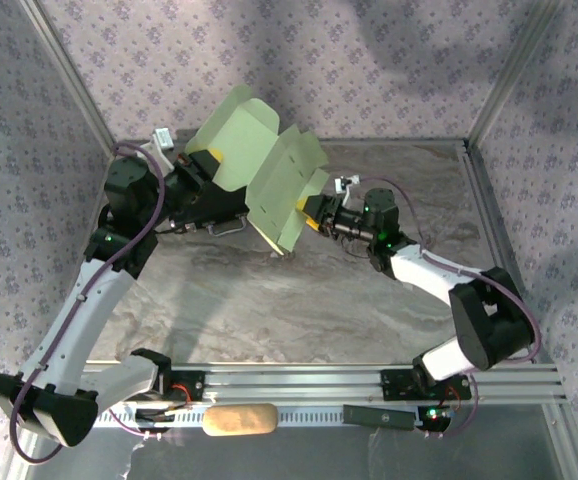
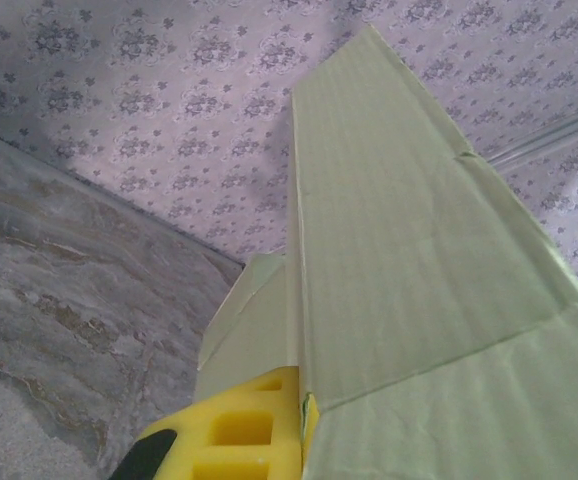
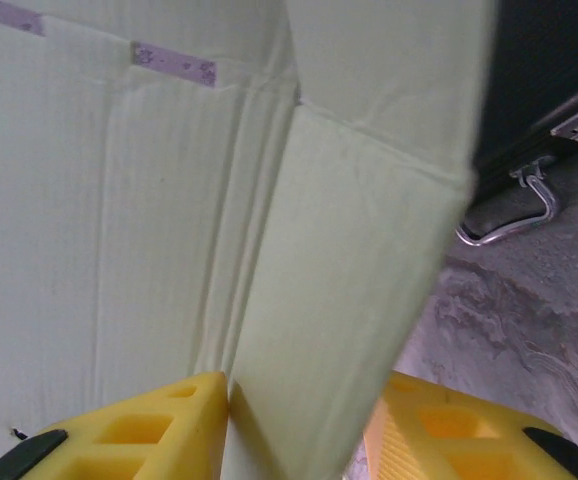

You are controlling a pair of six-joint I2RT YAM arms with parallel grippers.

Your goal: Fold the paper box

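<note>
1. From the near rail, the two arms reach over the grey marbled worktop (image 1: 269, 310) toward its far side.
2. Between them, the paper box (image 1: 259, 165) hangs in the air above the far middle of the worktop, touching nothing below it. The left jaws are together, clamped on its left edge. The right jaws straddle a lower right flap (image 3: 339, 300) with a yellow finger (image 3: 129, 440) on either side; whether they pinch it cannot be told.
3. The fold appears to be at an early step, with panels raised but no walls joined. The next move likely calls for a sure grip on that flap and a swing about its crease, while the left side holds the sheet steady and uncrumpled.
4. The card is pale green, thin and faintly ribbed. It is an open cutout rather than a box, bent along scored lines, with a rounded flap at the top and narrow slots (image 3: 174, 62) near one edge.
5. Farther back, a black case (image 3: 554, 60) with a metal handle (image 3: 514, 210) lies on the worktop before the patterned wall.
</note>
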